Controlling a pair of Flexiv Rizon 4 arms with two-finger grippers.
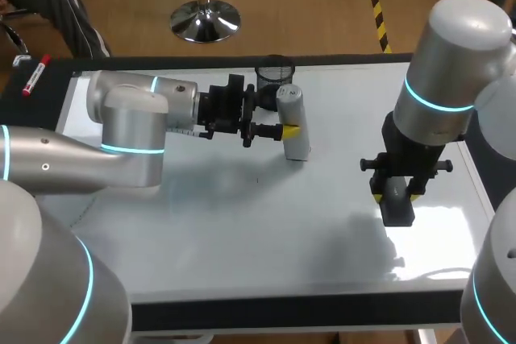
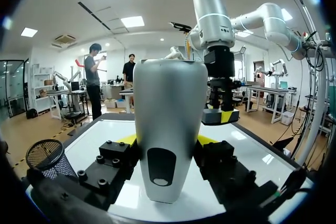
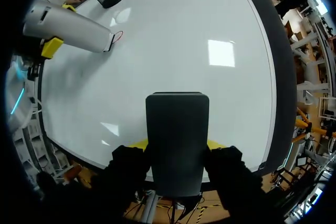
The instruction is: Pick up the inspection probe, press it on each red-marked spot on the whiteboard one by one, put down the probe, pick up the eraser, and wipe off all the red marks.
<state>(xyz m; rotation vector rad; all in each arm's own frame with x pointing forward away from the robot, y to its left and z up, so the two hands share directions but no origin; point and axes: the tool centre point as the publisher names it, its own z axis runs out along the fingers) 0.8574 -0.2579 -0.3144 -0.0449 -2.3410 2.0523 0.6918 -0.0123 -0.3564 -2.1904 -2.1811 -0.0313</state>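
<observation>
The left gripper (image 1: 284,130) is clamped mid-body on the probe (image 1: 297,144), standing tip-down on the whiteboard (image 1: 266,223); it looks stiff, smooth, probably slippery. The right gripper (image 1: 397,191) clamps the eraser (image 1: 397,207), likely light, over the whiteboard's right part.

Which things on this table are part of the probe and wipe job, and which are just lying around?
For the job:
- inspection probe, held in the left gripper
- eraser, held in the right gripper
- whiteboard
- red mark by the probe's tip

Lying about:
- black mesh cup
- red marker beside the whiteboard
</observation>
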